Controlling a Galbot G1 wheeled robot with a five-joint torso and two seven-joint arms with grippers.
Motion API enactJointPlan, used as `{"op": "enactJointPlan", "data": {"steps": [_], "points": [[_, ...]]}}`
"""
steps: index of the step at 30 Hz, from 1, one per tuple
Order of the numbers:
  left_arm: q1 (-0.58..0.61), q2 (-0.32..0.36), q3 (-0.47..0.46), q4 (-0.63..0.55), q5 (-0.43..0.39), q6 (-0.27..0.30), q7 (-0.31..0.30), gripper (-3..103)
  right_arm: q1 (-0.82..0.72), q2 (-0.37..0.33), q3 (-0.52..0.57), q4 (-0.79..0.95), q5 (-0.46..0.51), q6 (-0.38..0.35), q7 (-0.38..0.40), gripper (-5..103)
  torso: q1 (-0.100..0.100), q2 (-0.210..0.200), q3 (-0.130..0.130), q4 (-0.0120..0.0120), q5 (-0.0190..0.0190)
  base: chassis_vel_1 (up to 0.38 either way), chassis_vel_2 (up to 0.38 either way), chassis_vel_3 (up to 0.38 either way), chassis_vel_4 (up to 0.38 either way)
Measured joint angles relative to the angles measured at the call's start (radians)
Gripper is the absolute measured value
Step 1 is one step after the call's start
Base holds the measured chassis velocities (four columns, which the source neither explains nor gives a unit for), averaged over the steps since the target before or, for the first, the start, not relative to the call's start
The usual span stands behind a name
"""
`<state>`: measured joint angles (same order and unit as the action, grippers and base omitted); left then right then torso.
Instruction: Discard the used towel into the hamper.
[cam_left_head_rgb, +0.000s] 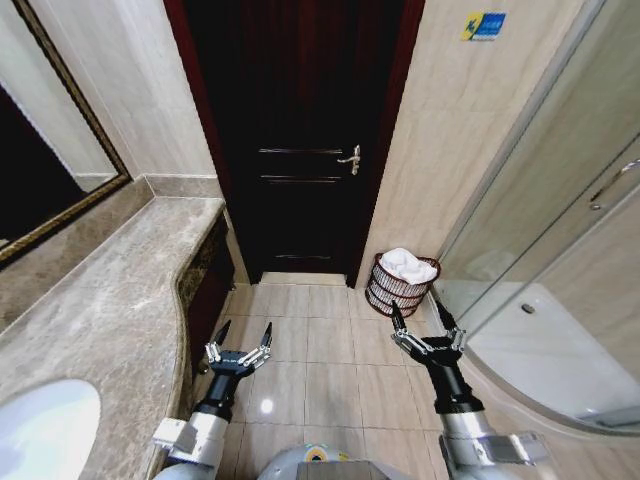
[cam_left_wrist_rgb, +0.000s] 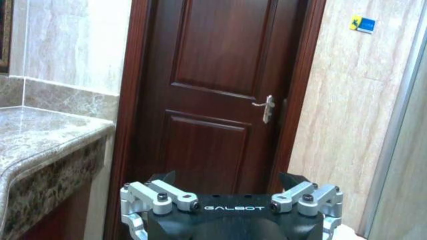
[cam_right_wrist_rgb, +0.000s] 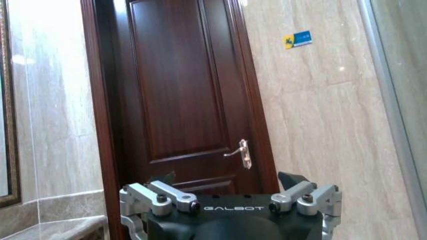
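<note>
The hamper (cam_left_head_rgb: 403, 287), a small dark reddish-brown ribbed basket, stands on the tiled floor in the corner between the door and the shower glass. A white towel (cam_left_head_rgb: 408, 264) lies bunched inside it, rising above the rim. My right gripper (cam_left_head_rgb: 425, 313) hovers open and empty over the floor just in front of the hamper. My left gripper (cam_left_head_rgb: 243, 332) is open and empty too, held beside the vanity front, well to the left of the hamper. In both wrist views the open fingers (cam_left_wrist_rgb: 163, 178) (cam_right_wrist_rgb: 163, 178) point at the door.
A dark wooden door (cam_left_head_rgb: 300, 130) with a lever handle (cam_left_head_rgb: 350, 158) is shut straight ahead. A marble vanity counter (cam_left_head_rgb: 110, 300) with a white basin (cam_left_head_rgb: 45, 430) runs along the left. A glass shower enclosure (cam_left_head_rgb: 560, 300) curves along the right. Tiled floor (cam_left_head_rgb: 320, 350) lies between.
</note>
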<state>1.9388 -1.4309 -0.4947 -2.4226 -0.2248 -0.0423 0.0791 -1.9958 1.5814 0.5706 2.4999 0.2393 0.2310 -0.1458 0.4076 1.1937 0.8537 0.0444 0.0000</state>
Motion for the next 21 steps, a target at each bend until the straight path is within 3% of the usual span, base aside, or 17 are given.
{"op": "enactJointPlan", "data": {"steps": [21], "points": [[0.000,0.000,0.000,0.000,0.000,0.000,0.000,100,0.000,0.000,0.000,0.000,0.000,0.000,0.000,100,0.000,0.000,0.000,0.0000,0.0000,0.000,0.000,0.000,0.000]]}}
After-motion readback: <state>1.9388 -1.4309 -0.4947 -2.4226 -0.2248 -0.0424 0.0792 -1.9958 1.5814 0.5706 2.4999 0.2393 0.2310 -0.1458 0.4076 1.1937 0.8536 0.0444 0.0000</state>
